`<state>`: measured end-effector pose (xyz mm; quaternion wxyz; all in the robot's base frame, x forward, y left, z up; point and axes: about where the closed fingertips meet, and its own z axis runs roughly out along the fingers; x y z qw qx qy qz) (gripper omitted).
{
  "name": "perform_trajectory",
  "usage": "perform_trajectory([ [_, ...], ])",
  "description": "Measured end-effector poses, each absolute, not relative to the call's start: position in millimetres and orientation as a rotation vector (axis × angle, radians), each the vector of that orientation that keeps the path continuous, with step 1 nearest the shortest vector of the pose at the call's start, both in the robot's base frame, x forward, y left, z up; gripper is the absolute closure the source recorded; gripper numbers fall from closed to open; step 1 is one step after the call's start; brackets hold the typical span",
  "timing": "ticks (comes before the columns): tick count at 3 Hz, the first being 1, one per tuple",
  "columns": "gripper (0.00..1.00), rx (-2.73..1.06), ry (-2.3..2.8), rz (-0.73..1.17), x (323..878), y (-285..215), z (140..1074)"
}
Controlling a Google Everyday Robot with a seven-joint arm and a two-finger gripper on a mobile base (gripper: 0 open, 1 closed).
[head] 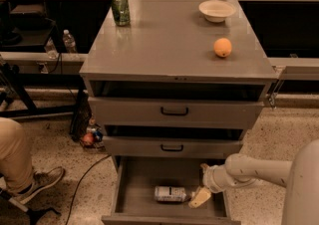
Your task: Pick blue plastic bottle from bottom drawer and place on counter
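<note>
The blue plastic bottle point(170, 194) lies on its side in the open bottom drawer point(134, 189), its white label up. My gripper point(201, 185) is inside the drawer at the right, just right of the bottle's end, with one cream finger point(200, 197) pointing down-left toward the bottle and not holding it. My white arm point(259, 171) reaches in from the right. The grey counter point(169, 40) tops the cabinet above.
On the counter stand a green can point(120, 8) at the back left, a white bowl point(217, 10) at the back right and an orange point(223, 47). The two upper drawers with black handles point(174, 112) stick out slightly. A person's leg and shoe point(30, 179) are at the left.
</note>
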<state>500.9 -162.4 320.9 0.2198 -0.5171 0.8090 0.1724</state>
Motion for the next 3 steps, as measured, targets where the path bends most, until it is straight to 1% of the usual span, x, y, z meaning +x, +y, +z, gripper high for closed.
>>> perform_trajectory([
  [1,0.0,-1.43,2.245,0.481,506.1,-177.2,290.3],
  [3,0.0,-1.476,2.207,0.548,514.5,-172.2,232.4],
])
